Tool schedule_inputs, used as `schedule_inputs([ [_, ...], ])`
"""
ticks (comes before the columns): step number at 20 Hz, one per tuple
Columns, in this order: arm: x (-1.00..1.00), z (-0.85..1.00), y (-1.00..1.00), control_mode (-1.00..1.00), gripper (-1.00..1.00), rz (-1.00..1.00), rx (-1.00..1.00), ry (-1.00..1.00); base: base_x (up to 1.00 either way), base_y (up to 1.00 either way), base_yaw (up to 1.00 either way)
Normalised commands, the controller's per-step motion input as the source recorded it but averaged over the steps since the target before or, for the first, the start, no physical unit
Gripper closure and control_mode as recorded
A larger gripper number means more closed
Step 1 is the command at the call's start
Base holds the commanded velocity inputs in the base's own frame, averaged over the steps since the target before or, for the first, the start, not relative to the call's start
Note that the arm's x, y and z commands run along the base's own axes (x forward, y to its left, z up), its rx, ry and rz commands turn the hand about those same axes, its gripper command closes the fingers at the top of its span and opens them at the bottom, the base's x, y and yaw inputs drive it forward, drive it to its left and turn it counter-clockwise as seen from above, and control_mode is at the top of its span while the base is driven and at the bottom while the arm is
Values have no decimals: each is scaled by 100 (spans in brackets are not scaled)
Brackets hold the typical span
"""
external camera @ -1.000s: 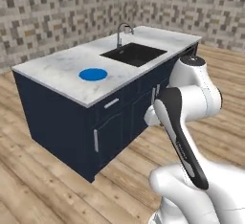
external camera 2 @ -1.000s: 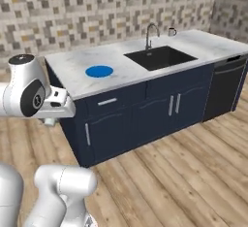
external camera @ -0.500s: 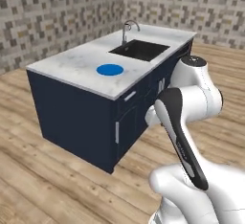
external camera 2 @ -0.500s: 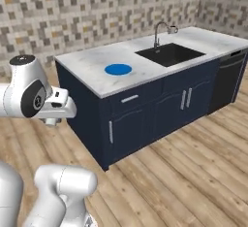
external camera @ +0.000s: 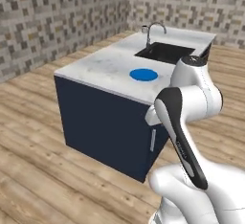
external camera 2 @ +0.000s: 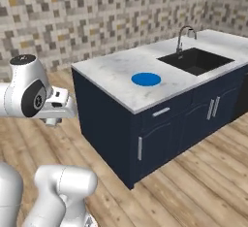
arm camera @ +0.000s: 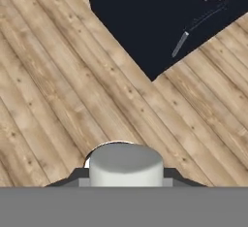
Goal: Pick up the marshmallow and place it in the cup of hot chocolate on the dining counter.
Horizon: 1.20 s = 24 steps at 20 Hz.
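Base has driven since the earlier frames: both base views have swung, and the island counter (external camera: 105, 67) now presents its near corner and sits larger in frame; arm fold looks unchanged. Gripper (arm camera: 125, 176) is narrow, with the marshmallow (arm camera: 126, 162) pinched between the dark fingertips (arm camera: 72, 177), upright, flat top facing the camera. Hand points down at the wood floor (arm camera: 58, 100), just beside the counter's navy base (arm camera: 145, 17); two cabinet handles are visible there. On the marble top (external camera 2: 111, 71), the blue plate (external camera: 143, 74) (external camera 2: 146, 79) lies flat between the near corner and the sink (external camera: 165, 52) (external camera 2: 196, 60). Faucet (external camera: 152, 28) (external camera 2: 184, 34) stands at the sink's far edge. Tiled wall (external camera: 48, 12) is behind.
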Motion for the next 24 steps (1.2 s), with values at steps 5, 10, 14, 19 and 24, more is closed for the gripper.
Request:
schedule_inputs([
  [5,0,0,0,100,100,0,0,0,51,100,-5],
  [10,0,0,0,100,100,0,0,0,59,100,-13],
  [14,0,0,0,100,100,0,0,0,53,100,-22],
  [19,0,0,0,100,100,0,0,0,43,100,-30],
  [24,0,0,0,100,100,0,0,0,33,100,-33],
])
